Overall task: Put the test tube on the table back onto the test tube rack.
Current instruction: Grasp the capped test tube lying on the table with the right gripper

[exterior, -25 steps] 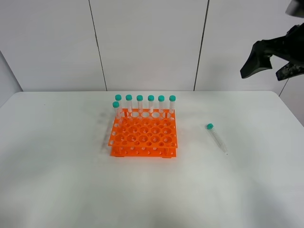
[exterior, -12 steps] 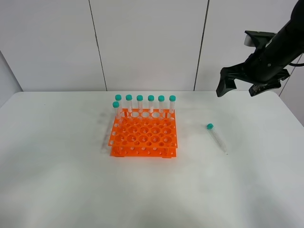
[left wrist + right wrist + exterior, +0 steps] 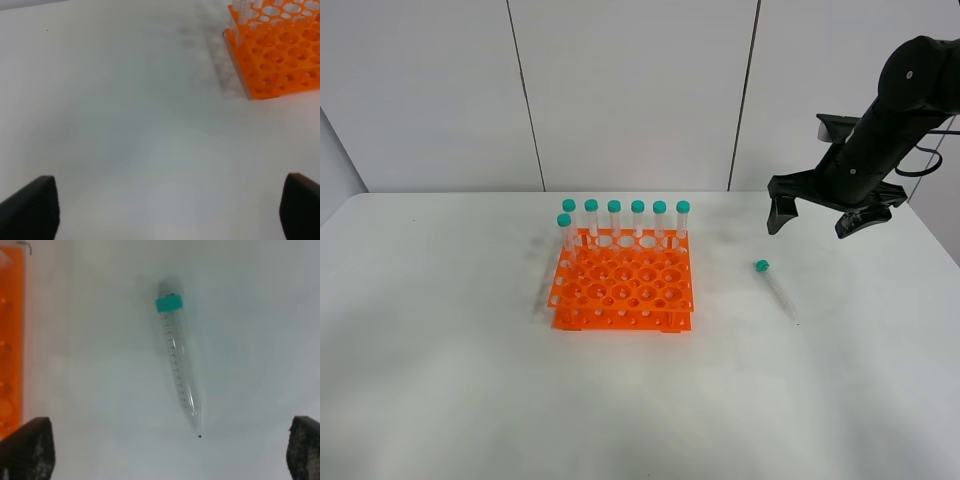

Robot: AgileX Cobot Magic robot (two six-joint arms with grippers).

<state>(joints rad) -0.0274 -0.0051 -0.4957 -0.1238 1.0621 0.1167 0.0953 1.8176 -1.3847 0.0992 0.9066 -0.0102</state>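
Note:
A clear test tube [image 3: 776,290] with a teal cap lies flat on the white table [image 3: 440,400], right of the orange test tube rack [image 3: 624,285]. It also shows in the right wrist view [image 3: 179,370], cap away from the camera, tip nearer. My right gripper [image 3: 812,218] is open and empty, hovering above and behind the tube; its fingertips [image 3: 27,447] frame the tube in the wrist view. The rack [image 3: 275,55] holds several identical capped tubes along its back row. My left gripper [image 3: 170,210] is open over bare table, out of the exterior view.
The rack's edge [image 3: 10,340] shows in the right wrist view. A white panelled wall [image 3: 620,90] stands behind the table.
My right arm has come down and to the left from the upper right corner, and now hovers just above and behind the lying tube. The tube and rack have not moved.

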